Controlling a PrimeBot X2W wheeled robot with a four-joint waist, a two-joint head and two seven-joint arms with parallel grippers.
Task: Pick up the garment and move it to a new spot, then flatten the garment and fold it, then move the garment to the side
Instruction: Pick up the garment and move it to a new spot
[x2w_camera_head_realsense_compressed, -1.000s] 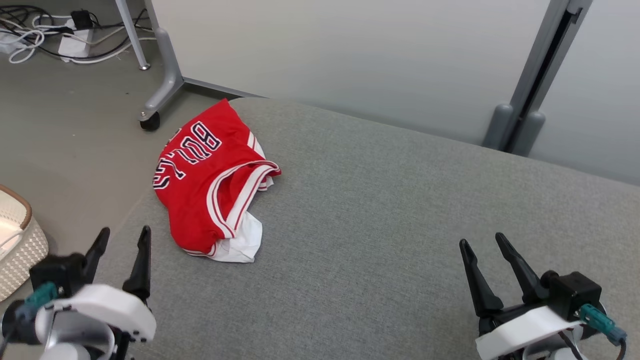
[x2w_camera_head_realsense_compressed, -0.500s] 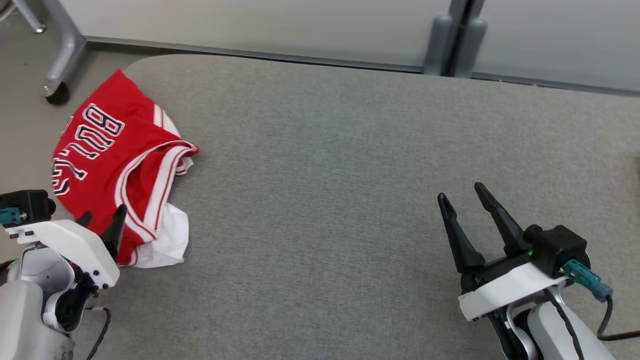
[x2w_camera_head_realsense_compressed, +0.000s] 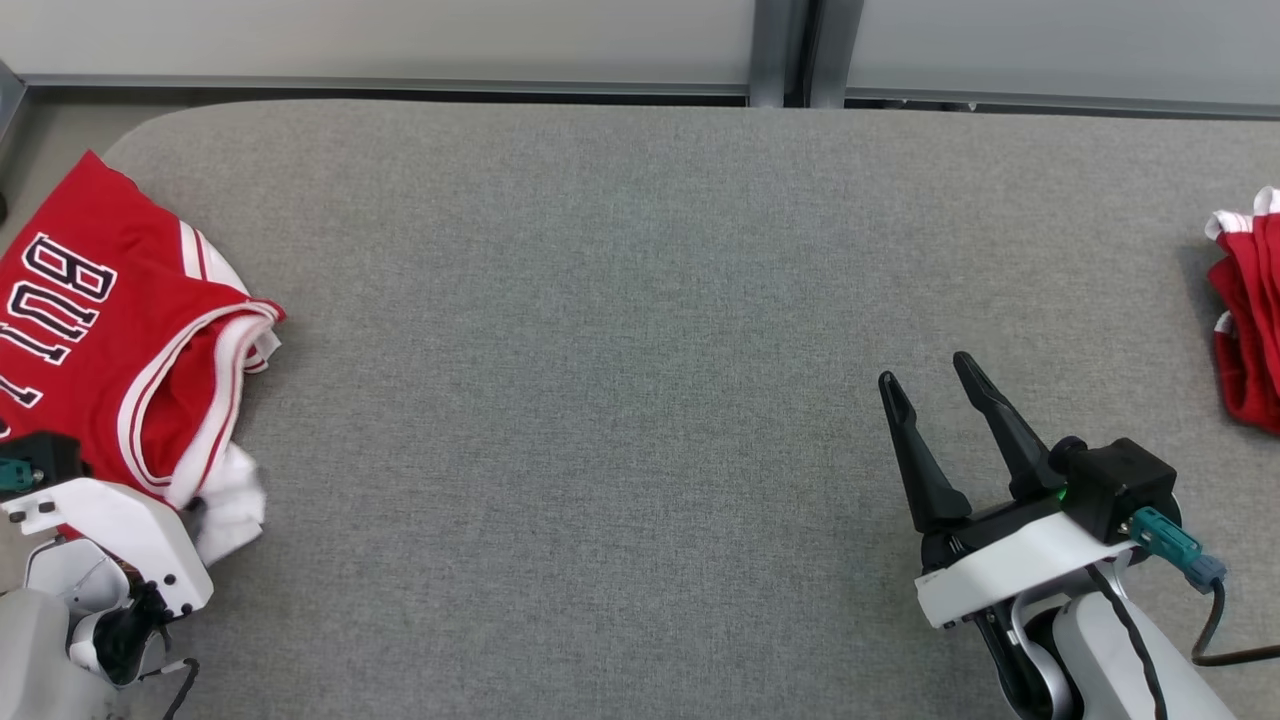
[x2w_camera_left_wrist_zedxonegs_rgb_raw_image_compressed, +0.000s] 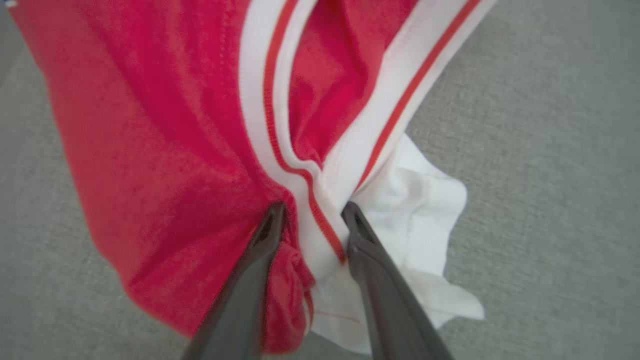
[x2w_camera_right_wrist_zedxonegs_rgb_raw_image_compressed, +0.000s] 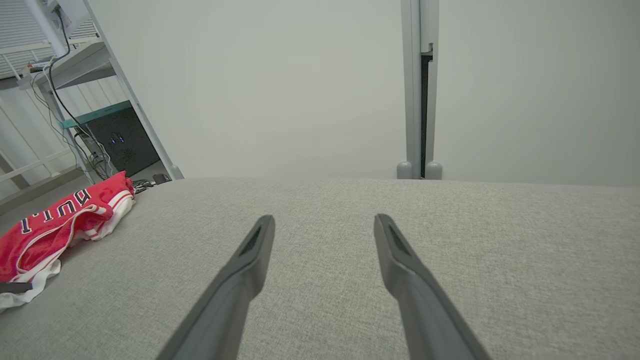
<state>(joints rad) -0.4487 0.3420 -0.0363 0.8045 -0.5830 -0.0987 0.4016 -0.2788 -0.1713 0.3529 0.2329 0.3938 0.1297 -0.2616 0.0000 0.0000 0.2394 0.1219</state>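
Observation:
A red garment (x2w_camera_head_realsense_compressed: 100, 330) with white-and-red trim and black-and-white lettering lies crumpled at the left end of the grey padded table (x2w_camera_head_realsense_compressed: 620, 330); it also appears at the left in the right wrist view (x2w_camera_right_wrist_zedxonegs_rgb_raw_image_compressed: 55, 220). My left gripper (x2w_camera_left_wrist_zedxonegs_rgb_raw_image_compressed: 312, 212) is down on the garment's near edge. Its two fingers stand part-way apart, one on either side of a bunched fold of the striped trim (x2w_camera_left_wrist_zedxonegs_rgb_raw_image_compressed: 310, 200), next to the white lining (x2w_camera_left_wrist_zedxonegs_rgb_raw_image_compressed: 425, 200). My right gripper (x2w_camera_head_realsense_compressed: 927, 370) hovers open and empty over bare table at the lower right, far from the garment.
Another red-and-white cloth (x2w_camera_head_realsense_compressed: 1245, 310) lies at the table's right edge. A pale partition wall with a grey post (x2w_camera_head_realsense_compressed: 785, 50) runs along the far side. In the right wrist view, a shelf frame with cables (x2w_camera_right_wrist_zedxonegs_rgb_raw_image_compressed: 75, 100) stands beyond the left end.
The head camera has swung, shifting the whole picture left. My left gripper has come down onto the garment's near edge and its jaws have narrowed around the trim. The right gripper stays open.

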